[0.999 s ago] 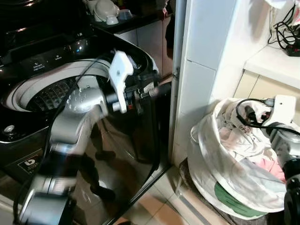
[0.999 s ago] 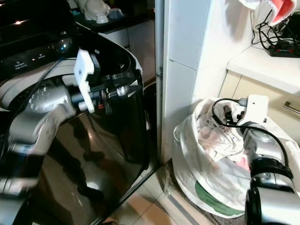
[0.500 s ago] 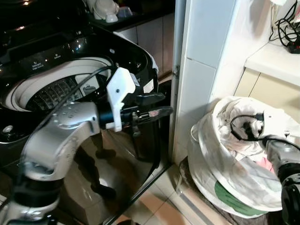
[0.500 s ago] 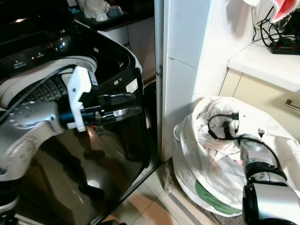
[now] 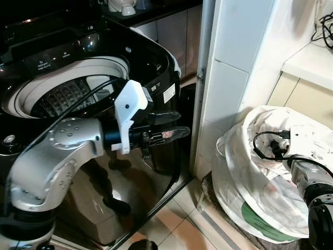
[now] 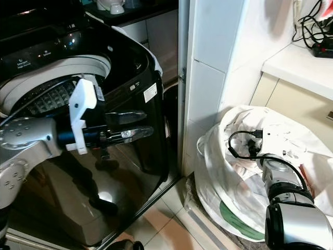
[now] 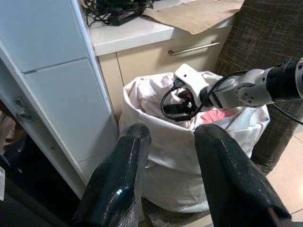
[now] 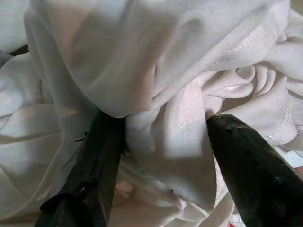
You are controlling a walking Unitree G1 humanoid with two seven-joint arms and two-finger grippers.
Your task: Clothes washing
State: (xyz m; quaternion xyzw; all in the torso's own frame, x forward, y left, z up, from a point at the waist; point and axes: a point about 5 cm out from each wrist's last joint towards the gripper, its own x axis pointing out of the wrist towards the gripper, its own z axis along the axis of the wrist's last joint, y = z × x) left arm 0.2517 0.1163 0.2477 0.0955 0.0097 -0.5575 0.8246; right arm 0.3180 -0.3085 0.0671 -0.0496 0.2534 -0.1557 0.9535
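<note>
A black top-loading washing machine stands at the left with its lid up and its perforated drum exposed. At the right sits a white laundry bag stuffed with white and pink clothes. My left gripper hovers open and empty in front of the washer's right corner, pointing toward the bag. My right gripper is pushed down into the bag, and its wrist shows above the cloth. Its fingers stand open astride a fold of white cloth.
A white tiled pillar separates the washer from the bag. Behind the bag are a counter with cables and a cabinet drawer. A dark woven seat stands under and beside the bag. Tiled floor lies below.
The view has tilted downward. My left arm barely moved, fingers still toward the bag. My right gripper sank deeper into the clothes.
</note>
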